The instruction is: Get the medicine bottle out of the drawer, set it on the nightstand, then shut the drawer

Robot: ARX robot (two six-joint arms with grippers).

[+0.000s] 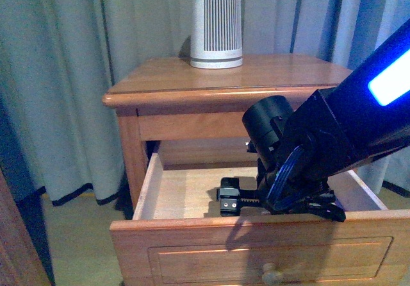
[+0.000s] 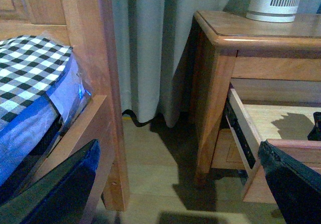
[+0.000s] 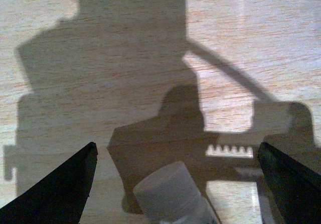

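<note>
The nightstand point(image 1: 269, 74) stands ahead with its upper drawer point(image 1: 192, 225) pulled out, pale inside. My right gripper point(image 1: 278, 202) reaches down into the drawer, jaws open. In the right wrist view the small white medicine bottle point(image 3: 170, 194) lies on the drawer floor point(image 3: 100, 58) between the open fingers of the right gripper point(image 3: 176, 144), touching neither. The bottle is hidden behind the gripper in the front view. My left gripper point(image 2: 178, 148) is open and empty, well above the floor, facing the gap to the left of the nightstand point(image 2: 251, 28); the open drawer point(image 2: 271, 118) shows there too.
A tall white ribbed device point(image 1: 218, 23) stands at the back of the nightstand top. Curtains hang behind. A bed with a checked cover point(image 2: 30, 68) and its wooden post point(image 2: 95, 83) stand left of the nightstand, with a strip of floor between.
</note>
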